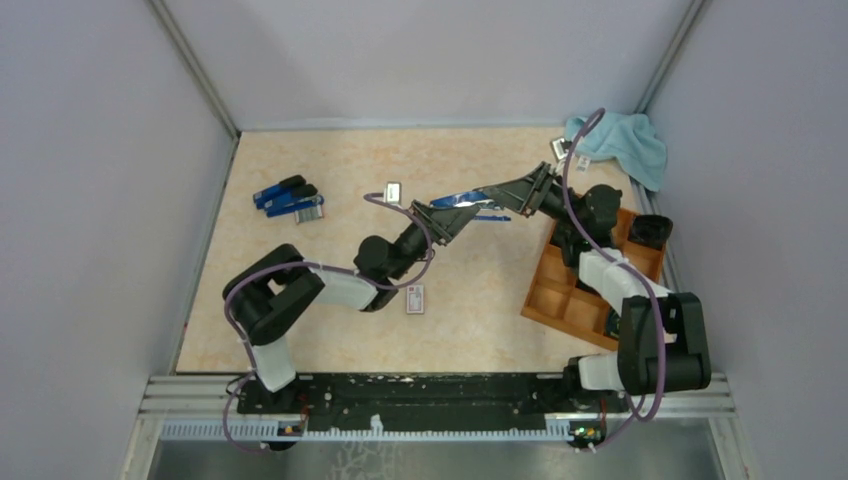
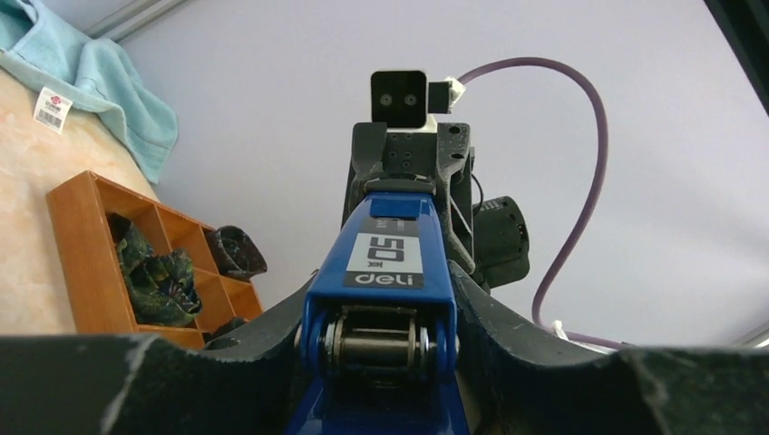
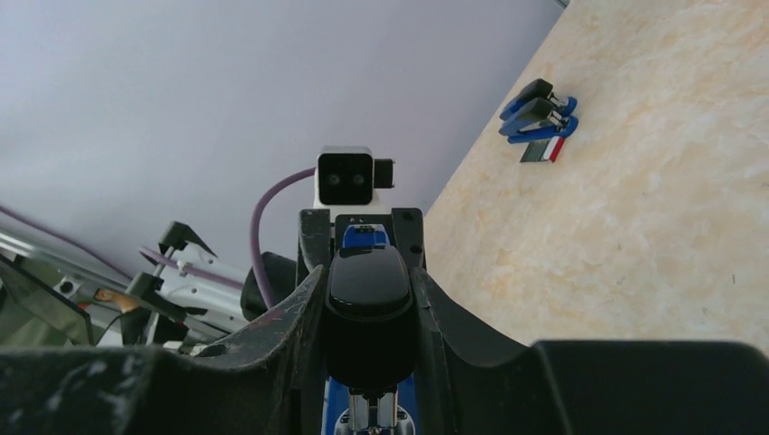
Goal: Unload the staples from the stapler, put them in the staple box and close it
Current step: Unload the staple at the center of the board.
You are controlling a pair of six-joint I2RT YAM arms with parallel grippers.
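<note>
Two robot arms hold a blue stapler [image 1: 472, 203] aloft between them, a little toward 1 o'clock from the middle of the counter [image 1: 480, 300].

The left end effector [image 1: 450, 212] has the hinge end. In its wrist view its fingers [image 2: 263, 335] lie against both blue flanks, at a narrow setting, apparently gripping. The right end effector [image 1: 515, 192] is clamped on the opposite end, its fingers [image 3: 290, 317] pinching the black handle cap [image 3: 367, 285].

No staples show in any view. They are presumably inside the held stapler's magazine, so unloading looks barely begun.

Elsewhere lie spare staplers [image 1: 288, 197] at 10 o'clock, a red-labelled box [image 1: 415, 298] near 6, a wooden tray [image 1: 540, 275] at 4 and a teal towel [image 1: 625, 140] at 2.

To do this step well, one arm should probably anchor the base while the other swings the top arm open on its hinge. Neither should squeeze the two halves together, which could fire a staple. The pull should run square to the hinge pin so the body does not twist out of either grip. It would help to work over bare counter rather than the tray, tipping the open channel gently so the strip slides out where it can be seen.
</note>
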